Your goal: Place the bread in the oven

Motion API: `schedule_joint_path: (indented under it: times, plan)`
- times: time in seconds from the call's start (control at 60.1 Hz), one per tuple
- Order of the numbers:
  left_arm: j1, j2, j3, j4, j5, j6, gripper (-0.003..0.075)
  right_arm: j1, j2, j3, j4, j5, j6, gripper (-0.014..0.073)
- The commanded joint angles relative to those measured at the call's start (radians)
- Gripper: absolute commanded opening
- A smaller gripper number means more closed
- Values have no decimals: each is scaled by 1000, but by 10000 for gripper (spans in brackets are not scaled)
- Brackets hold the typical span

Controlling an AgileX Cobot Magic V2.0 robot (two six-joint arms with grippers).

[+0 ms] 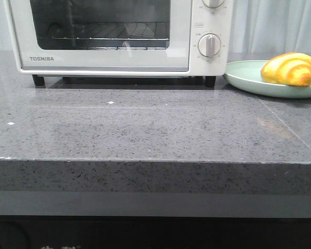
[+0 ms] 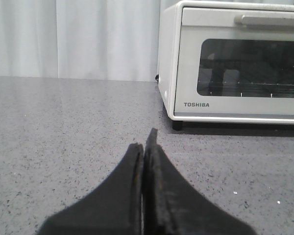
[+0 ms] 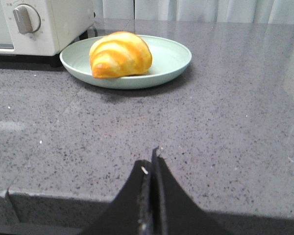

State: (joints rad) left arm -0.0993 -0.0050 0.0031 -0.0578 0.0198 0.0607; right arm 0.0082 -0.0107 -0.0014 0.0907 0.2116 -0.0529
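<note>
The bread (image 3: 120, 55) sits on the pale green plate (image 3: 172, 58) just right of the oven (image 1: 119, 36), whose door looks closed. Both the left gripper (image 2: 146, 147) and right gripper (image 3: 152, 164) are pressed closed on nothing, low over the counter (image 1: 145, 129). The door probably needs opening first, with the bread then gripped gently across its middle.

On my feed, the bread (image 1: 290, 69) shows glossy golden yellow banded with orange-brown stripes, resting on a pale green plate (image 1: 249, 82). The oven (image 1: 114, 59) is white with grey "TOSHIBA" lettering, a dark glass window, black feet and off-white dials (image 1: 209, 45) ringed by fine grey markings. The countertop (image 1: 145, 129) is dark grey stone, speckled black and flecked white. Behind it I see a white pleated curtain (image 2: 73, 39). The left gripper (image 2: 144, 147) and right gripper (image 3: 152, 164) are both matte black.
</note>
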Motion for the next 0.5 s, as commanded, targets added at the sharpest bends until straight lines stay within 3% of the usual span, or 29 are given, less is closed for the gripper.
schedule_joint_path:
  times: [0.0, 0.216, 0.483]
  plan:
    - [3, -15, -33, -10, -85, -9, -20, -5, -22, -86, -7, -61, 2, -67]
    - [3, 135, -300, 9, 163, -9, -20, -5, 56, -315, 90, 127, 13, -64]
    - [3, 497, -581, -8, 194, -9, -20, -5, 234, -492, 112, 227, 13, -64]
